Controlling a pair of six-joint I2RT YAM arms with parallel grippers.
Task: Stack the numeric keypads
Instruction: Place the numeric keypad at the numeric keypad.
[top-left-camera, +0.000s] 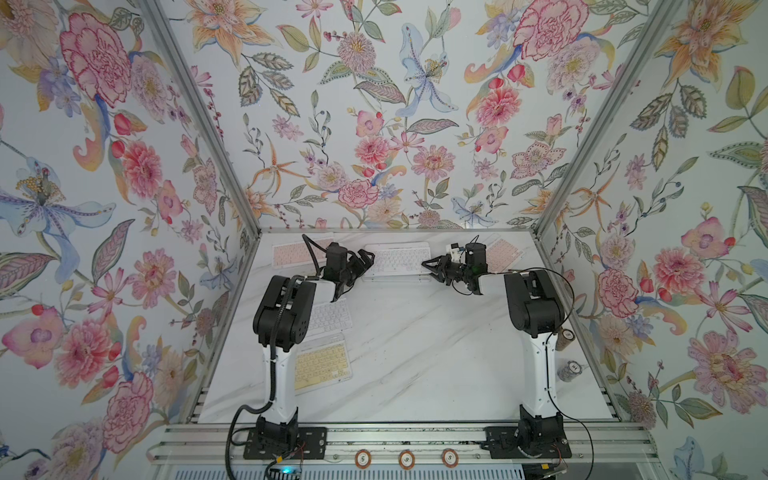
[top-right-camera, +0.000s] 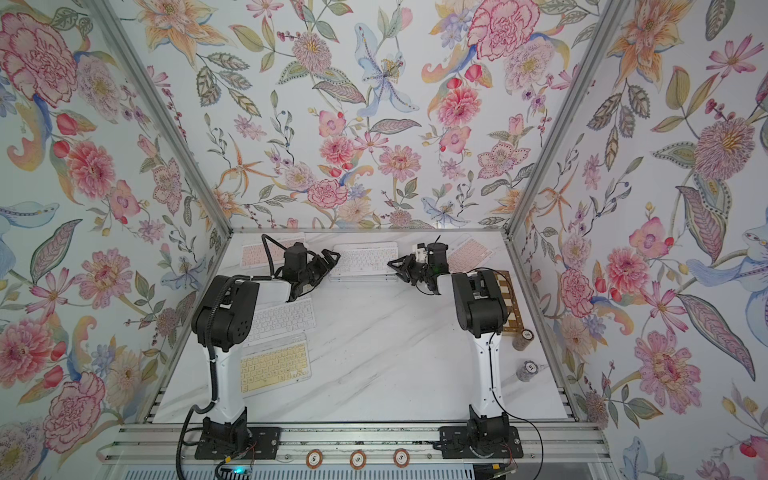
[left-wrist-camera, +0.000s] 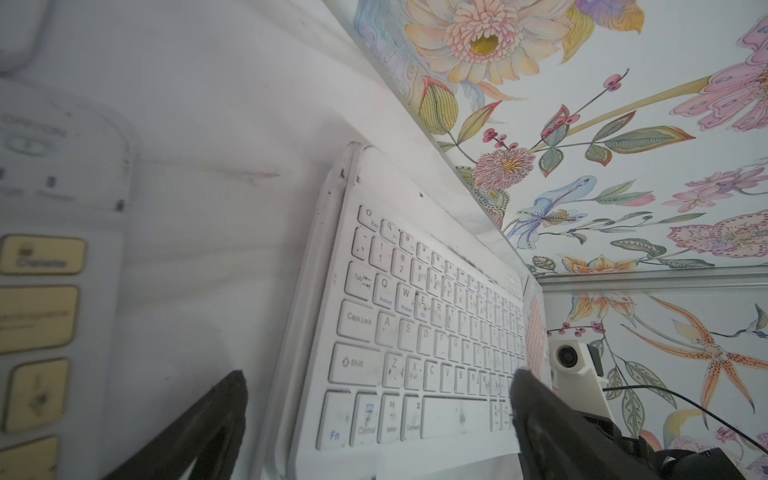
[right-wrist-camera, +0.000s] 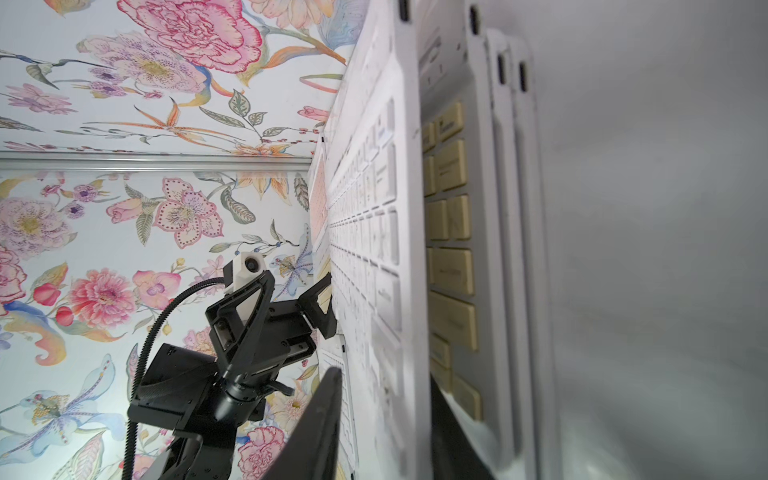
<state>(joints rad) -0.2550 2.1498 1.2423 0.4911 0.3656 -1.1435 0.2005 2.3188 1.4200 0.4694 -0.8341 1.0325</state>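
Right gripper (top-left-camera: 427, 264) straddles the stack's top keypad (top-left-camera: 397, 257), jaws parted; left gripper (top-left-camera: 368, 258) open.

Left arm (top-left-camera: 279, 365) at 8 o'clock, right arm (top-left-camera: 538, 365) at 4 o'clock: both wearing white shells and showing black joints. Left hand (top-left-camera: 369, 261) and right hand (top-left-camera: 428, 269) showing black. Ribbed conduit (top-left-camera: 272, 361) hugging the left arm; thin cable (top-left-camera: 548, 374) trailing down the right.

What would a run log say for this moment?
stage: stacking | stack: back centre, white keypad on top | left gripper: open at its end | right gripper: jaws astride opposite end, grip unclear
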